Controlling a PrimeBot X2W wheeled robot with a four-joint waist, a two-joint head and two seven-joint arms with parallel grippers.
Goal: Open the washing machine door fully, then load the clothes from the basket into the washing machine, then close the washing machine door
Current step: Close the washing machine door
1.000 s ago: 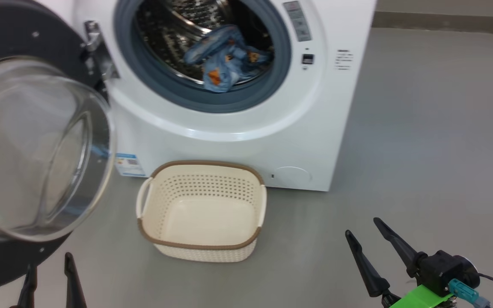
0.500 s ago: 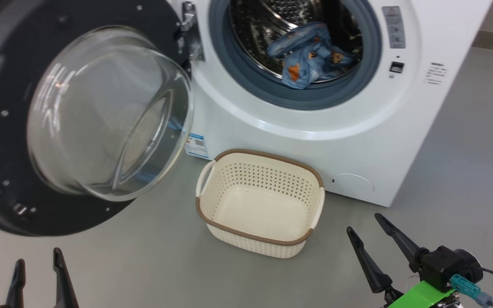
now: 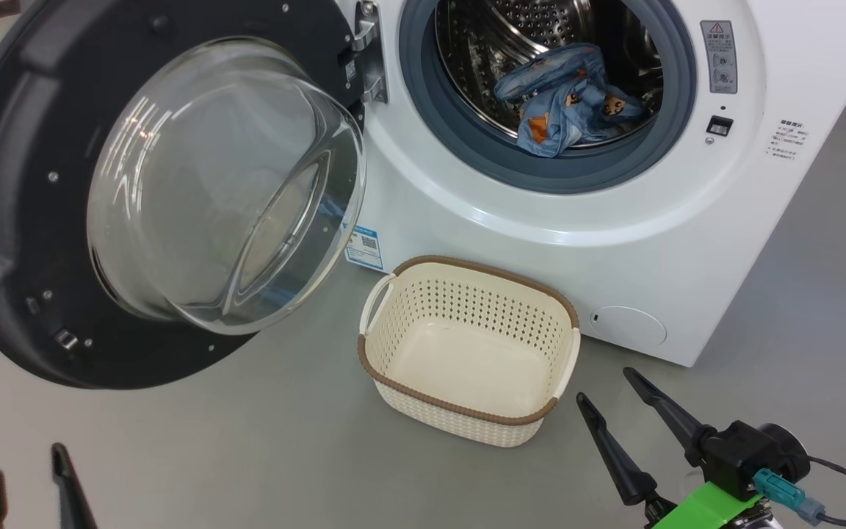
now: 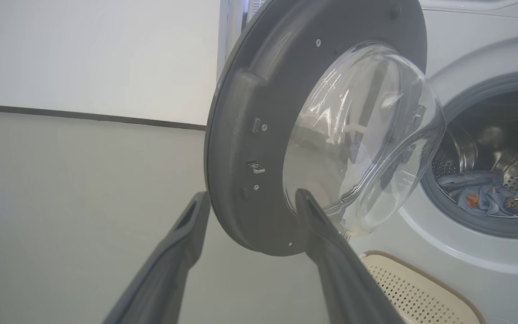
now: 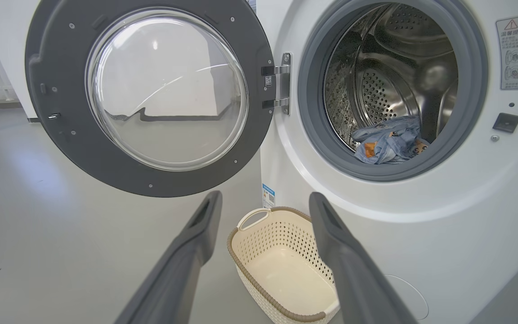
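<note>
Left gripper [image 3: 25,461] and right gripper [image 3: 604,384] are both hanging open, holding nothing: clothes [image 3: 562,103] are lying in the washing machine [image 3: 511,242], basket [image 3: 467,308] is sitting bare before it, door [image 3: 19,184] is standing wide, probably awaiting closing.

Grey floor [image 3: 261,448]: smooth, slightly glossy, runs 3 through 8 o'clock in head view. White wall [image 4: 92,49] at 10 o'clock in left wrist view, dark baseboard [image 4: 83,116] along its foot.

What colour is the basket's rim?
Brown rim on a cream basket; clearest in the head view.
</note>
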